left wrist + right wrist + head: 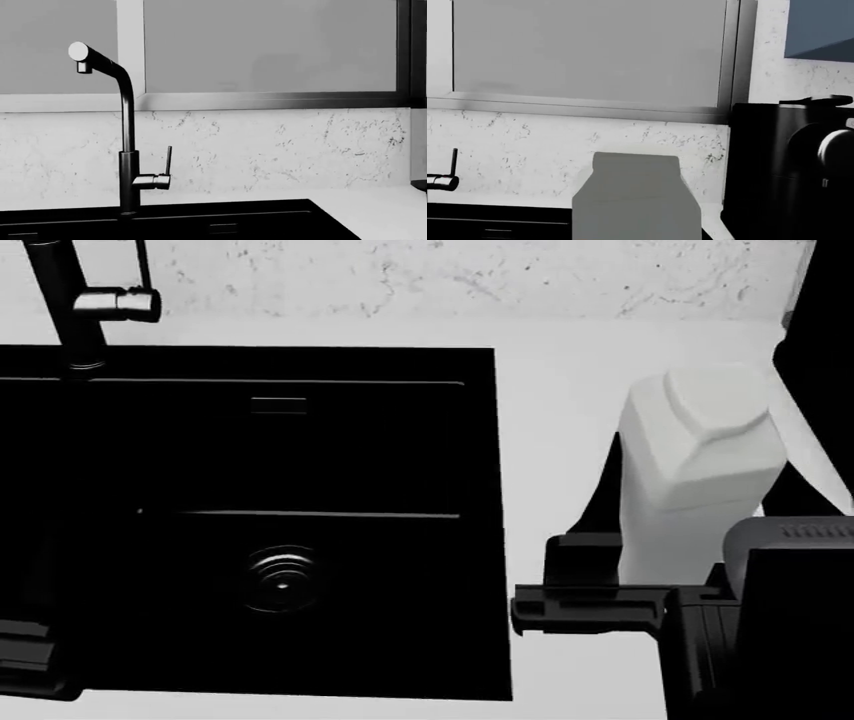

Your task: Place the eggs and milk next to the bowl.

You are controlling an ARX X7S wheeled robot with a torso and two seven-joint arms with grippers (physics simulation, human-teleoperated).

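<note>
Milk carton at the right claw, bowl and eggs out of sight

Your right gripper sits at the near right of the counter, its dark fingers reaching leftward beside the base of the milk. One finger lies on the near side of the carton, another shows just behind it, so the claw looks spread around the carton's foot; whether the pads actually press the walls you cannot tell from these views. The carton stands upright, long axis vertical, just right of the black sink and left of the coffee machine. In the right wrist view the milk fills the near centre, dead ahead of the claw.

Your right arm is clearly the nearer one. The left gripper is not clearly visible, so its state cannot be told; its camera looks at the matte black faucet and the speckled stone backsplash.

The carton is plain white, square-sided with sloped shoulders, smooth and probably light. The pale countertop is flat and matte. Neither bowl nor eggs appear, so you will need to find the bowl first.
</note>
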